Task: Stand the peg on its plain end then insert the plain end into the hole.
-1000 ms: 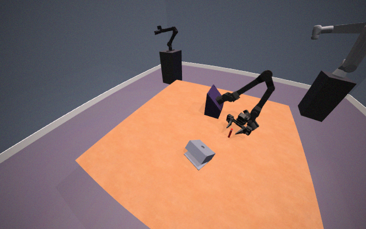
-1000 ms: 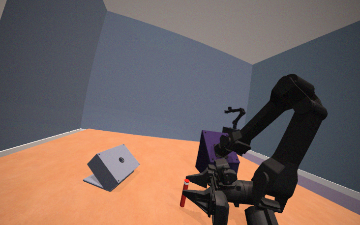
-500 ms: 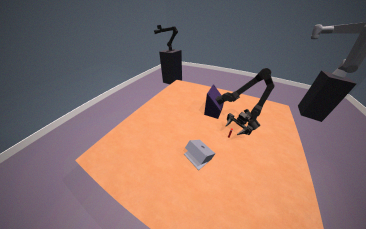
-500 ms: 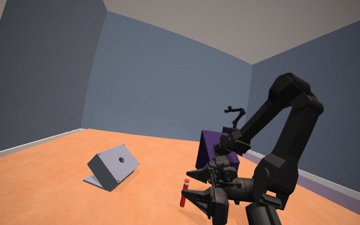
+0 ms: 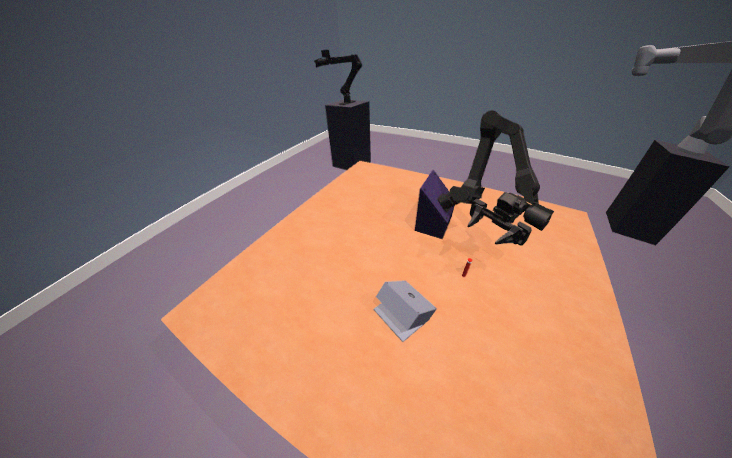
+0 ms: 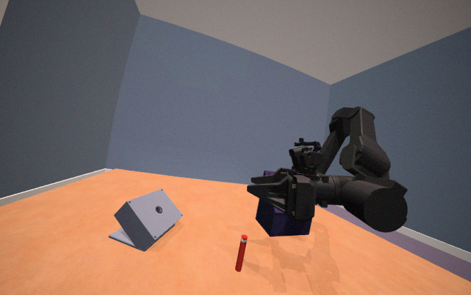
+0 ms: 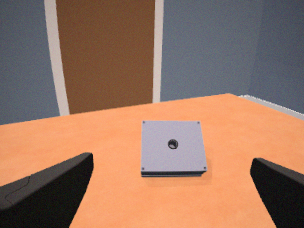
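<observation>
The red peg (image 5: pixel 466 267) (image 6: pixel 240 253) stands upright and alone on the orange table (image 5: pixel 323 378) (image 6: pixel 69 264), its white-banded end on top. The grey sloped panel (image 5: pixel 404 305) (image 6: pixel 152 215) (image 7: pixel 174 145) stands to the peg's left, with its one hole (image 5: pixel 410 295) (image 6: pixel 158 209) (image 7: pixel 172 144) empty. My gripper (image 5: pixel 485 232) (image 6: pixel 250 185) (image 7: pixel 174 164) is wide open and empty. It hangs above the table, behind and higher than the peg, and points level toward the panel. The peg does not show in the wrist view.
A dark purple wedge block (image 5: pixel 431 207) (image 6: pixel 277 222) stands at the arm's base, just behind the gripper. Two dark pedestals (image 5: pixel 348 135) (image 5: pixel 663 191) carrying camera arms stand off the table at the back and at the right.
</observation>
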Controlling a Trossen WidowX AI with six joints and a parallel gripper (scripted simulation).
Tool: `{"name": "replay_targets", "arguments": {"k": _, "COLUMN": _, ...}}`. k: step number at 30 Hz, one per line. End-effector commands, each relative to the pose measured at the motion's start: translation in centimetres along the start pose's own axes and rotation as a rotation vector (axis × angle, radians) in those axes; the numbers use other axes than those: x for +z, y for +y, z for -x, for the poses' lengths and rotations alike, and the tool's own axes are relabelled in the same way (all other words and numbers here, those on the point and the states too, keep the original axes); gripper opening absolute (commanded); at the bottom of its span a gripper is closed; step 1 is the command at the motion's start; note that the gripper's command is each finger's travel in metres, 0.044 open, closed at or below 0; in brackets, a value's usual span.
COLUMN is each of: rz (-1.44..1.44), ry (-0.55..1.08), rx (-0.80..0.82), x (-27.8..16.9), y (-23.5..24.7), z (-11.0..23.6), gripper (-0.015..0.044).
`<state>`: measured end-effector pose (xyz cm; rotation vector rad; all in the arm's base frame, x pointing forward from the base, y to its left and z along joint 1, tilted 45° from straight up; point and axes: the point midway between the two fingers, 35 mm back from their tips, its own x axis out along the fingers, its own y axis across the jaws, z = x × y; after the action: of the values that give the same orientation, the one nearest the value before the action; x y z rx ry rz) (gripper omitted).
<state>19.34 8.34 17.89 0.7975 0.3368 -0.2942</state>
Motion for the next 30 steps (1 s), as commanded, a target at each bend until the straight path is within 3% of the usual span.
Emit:
{"name": "replay_targets", "arguments": {"k": 1, "rz": 0.008, "ry": -0.01, "rx": 0.02, "x": 2.7, "y": -0.8, "z": 0.8, "gripper": 0.044}}
{"name": "replay_targets", "arguments": {"k": 10, "rz": 0.091, "ry": 0.059, "rx": -0.034, "x": 1.8, "y": -1.1, "z": 0.2, "gripper": 0.044}}
{"name": "replay_targets", "arguments": {"k": 30, "rz": 0.4, "ry": 0.588, "rx": -0.285, "x": -3.1, "y": -3.7, "z": -1.7, "gripper": 0.044}}
